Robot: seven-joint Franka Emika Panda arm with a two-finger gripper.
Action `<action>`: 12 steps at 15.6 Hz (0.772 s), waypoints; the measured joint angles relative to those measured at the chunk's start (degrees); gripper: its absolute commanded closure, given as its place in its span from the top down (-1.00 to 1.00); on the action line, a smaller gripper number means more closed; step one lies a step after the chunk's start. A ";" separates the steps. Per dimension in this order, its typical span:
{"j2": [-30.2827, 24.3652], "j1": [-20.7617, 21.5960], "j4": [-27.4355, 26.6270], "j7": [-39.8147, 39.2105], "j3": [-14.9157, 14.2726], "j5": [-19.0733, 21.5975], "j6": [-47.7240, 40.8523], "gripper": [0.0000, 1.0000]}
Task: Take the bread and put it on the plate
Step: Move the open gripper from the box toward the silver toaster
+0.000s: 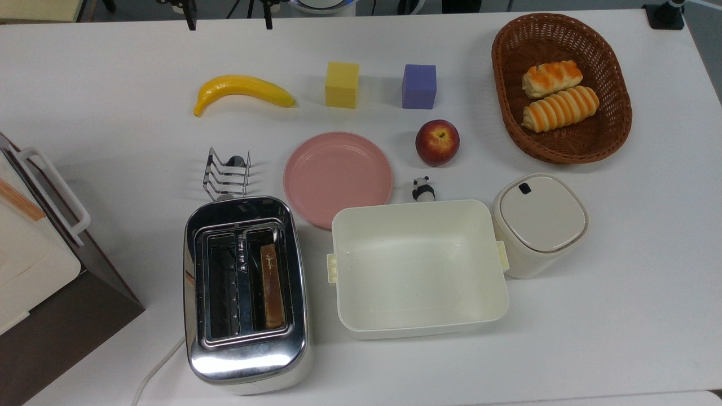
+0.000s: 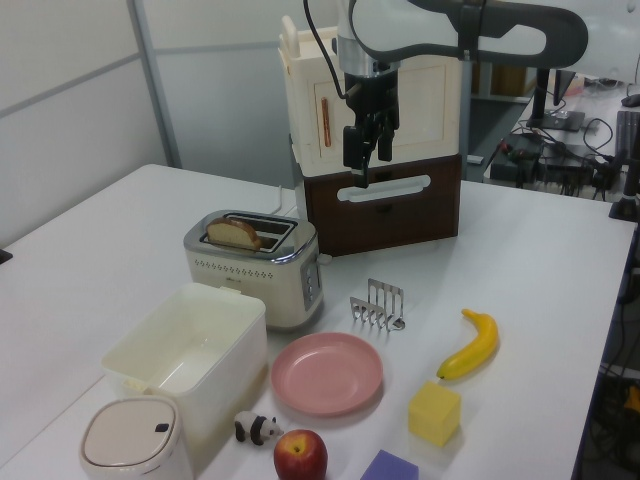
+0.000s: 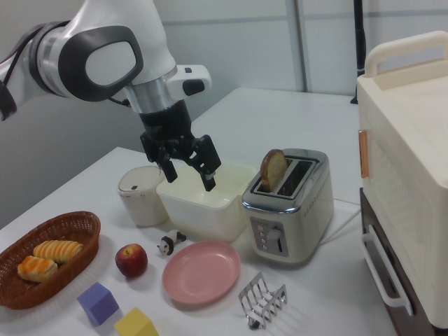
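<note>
1 bread (image 3: 272, 169) slice upright in toaster (image 3: 287, 210) slot; plate (image 1: 337, 177) bare on tabletop (image 1: 620, 316); gripper (image 3: 189, 172) open, holding nothing, hovers above.

A chrome toaster (image 1: 246, 293) sits near the white table's (image 1: 620, 316) front edge, a cream tub (image 1: 418, 269) just beside it. A banana (image 1: 242, 90), yellow cube (image 1: 342, 84) and purple cube (image 1: 419, 86) line the far side; a wicker basket (image 1: 615, 121) holds two rolls (image 1: 558, 96).
</note>
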 measured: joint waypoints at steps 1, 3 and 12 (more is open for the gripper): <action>0.00 0.00 0.00 -0.01 0.00 0.00 0.00 1.00; 0.07 0.01 -0.15 -0.23 0.00 0.00 0.00 1.00; 1.25 0.14 -0.36 -0.26 0.07 0.00 0.00 1.00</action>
